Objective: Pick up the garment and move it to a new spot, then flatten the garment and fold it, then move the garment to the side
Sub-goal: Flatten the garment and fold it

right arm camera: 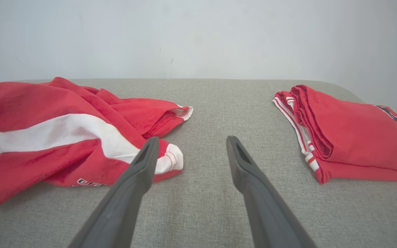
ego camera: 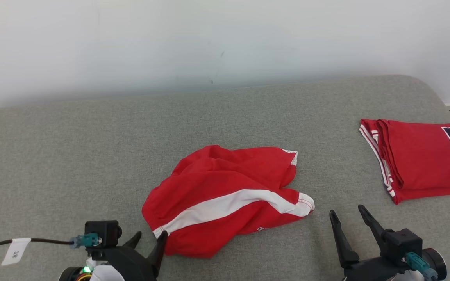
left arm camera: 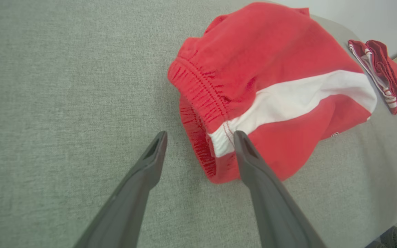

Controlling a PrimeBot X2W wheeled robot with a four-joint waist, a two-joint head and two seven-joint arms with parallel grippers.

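A crumpled red garment (ego camera: 225,195) with a white stripe lies in a heap in the middle of the grey cushion. My left gripper (ego camera: 149,239) stands open at its lower left corner; in the left wrist view the garment's elastic waistband (left arm camera: 198,89) sits just beyond the fingertips, and the right finger (left arm camera: 250,155) lies over the white stripe end with nothing gripped. My right gripper (ego camera: 349,214) is open just right of the garment's white-tipped hem (right arm camera: 171,160), above bare cushion.
A folded red jersey (ego camera: 420,160) with dark numbers lies at the far right of the grey cushion (ego camera: 72,156). A pale wall rises behind. A cable with a white tag (ego camera: 16,249) trails from my left wrist.
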